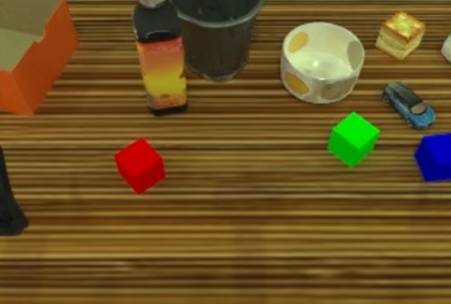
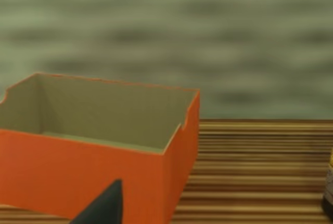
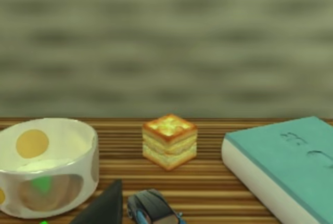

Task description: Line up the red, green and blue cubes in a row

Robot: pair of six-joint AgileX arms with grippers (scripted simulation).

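Red cube sits lower left of centre in the top view; green cube right of centre; blue cube at the right edge, partly cut off. Green and blue lie near each other, red well apart, so no row exists yet; the task looks unstarted.

Left arm shows only as a dark shape at the left edge (parked, by the look of it); whether its fingers are wide or closed cannot be told. Right gripper does not appear in the top view; its wrist view shows one dark fingertip, state unclear.

Containers: orange box upper left, open, seemingly empty. Dark cup top centre, nothing visible inside. Spotted bowl upper right, pale interior, nothing inside.
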